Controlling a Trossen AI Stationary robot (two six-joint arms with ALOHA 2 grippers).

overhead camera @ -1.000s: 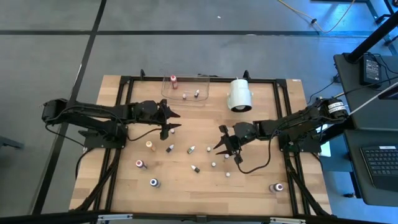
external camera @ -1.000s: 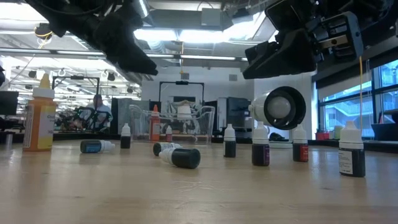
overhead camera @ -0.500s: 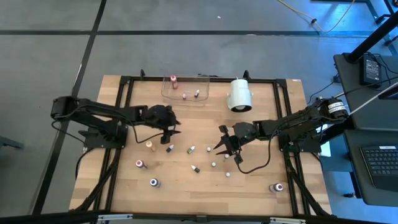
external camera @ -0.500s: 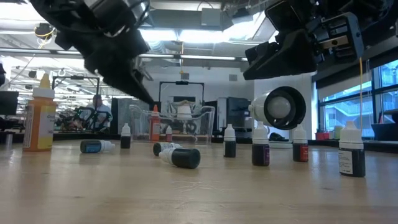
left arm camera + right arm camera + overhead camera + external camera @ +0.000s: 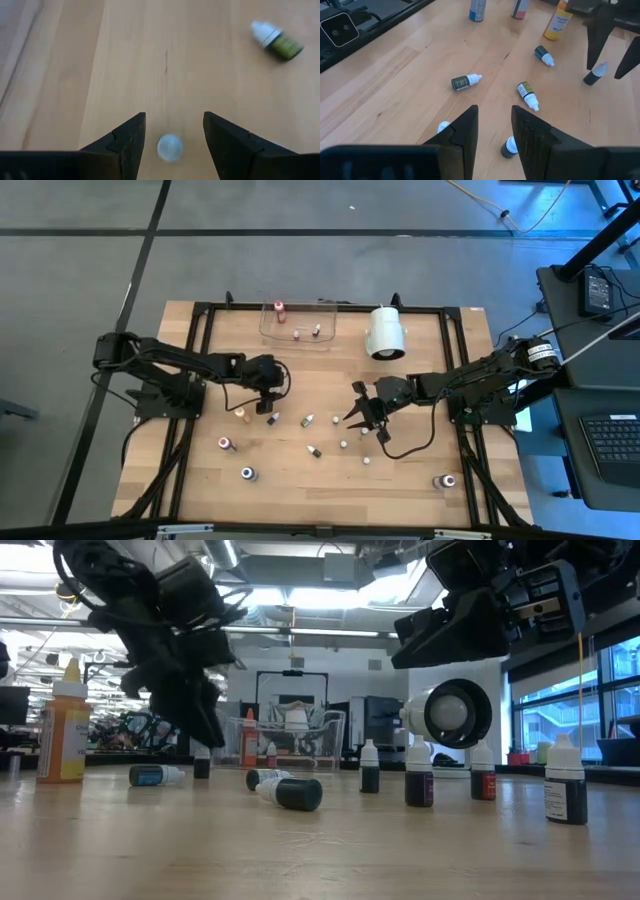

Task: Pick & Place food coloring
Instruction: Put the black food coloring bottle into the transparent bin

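Small food coloring bottles lie scattered on the wooden table. My left gripper (image 5: 271, 406) (image 5: 174, 122) is open and points down. Its fingers stand on either side of an upright dark vial with a white cap (image 5: 170, 147) (image 5: 272, 418) (image 5: 594, 75), and gaps show on both sides. An orange bottle (image 5: 241, 413) (image 5: 63, 730) stands just to the left of it. My right gripper (image 5: 353, 408) (image 5: 495, 112) hovers open above the table's middle, over several vials (image 5: 465, 81) (image 5: 527, 94). A red-topped bottle (image 5: 279, 310) and one tiny vial stand in the clear tray (image 5: 322, 340), where another lies.
A big white cylinder (image 5: 385, 332) lies on its side at the far edge, right of the tray. More bottles stand or lie nearer the near edge (image 5: 226, 443) (image 5: 247, 473) (image 5: 314, 451) (image 5: 447, 480). A black frame (image 5: 200, 330) borders the table's sides.
My left gripper has come down and toward the near edge, tipping to point more steeply down, and now stands around the white-capped vial. The bottles have kept their places.
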